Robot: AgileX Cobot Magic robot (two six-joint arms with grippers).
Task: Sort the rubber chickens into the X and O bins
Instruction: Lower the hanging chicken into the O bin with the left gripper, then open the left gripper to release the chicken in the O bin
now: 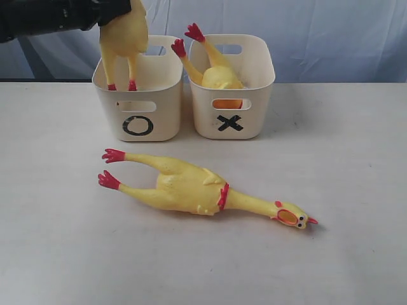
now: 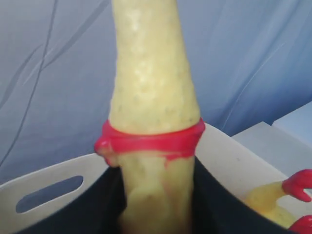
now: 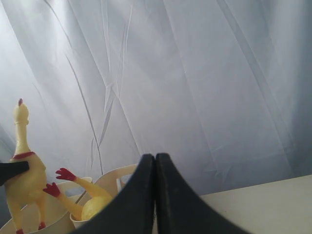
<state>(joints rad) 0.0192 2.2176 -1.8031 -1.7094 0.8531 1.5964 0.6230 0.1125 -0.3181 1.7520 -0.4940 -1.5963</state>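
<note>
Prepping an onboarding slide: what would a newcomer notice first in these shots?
The loose rubber chicken lies stretched across the table in front of both bins. Behind it, the hanging rubber chicken dangles feet-first into the O bin, the left gripper clamped near its neck band. The third rubber chicken sits head-down in the X bin, red feet sticking up.

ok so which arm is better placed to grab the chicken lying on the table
Right, probably. Its jaws are shut on nothing, while the left jaws hold a chicken over the O bin; the table chicken lies free.
</note>
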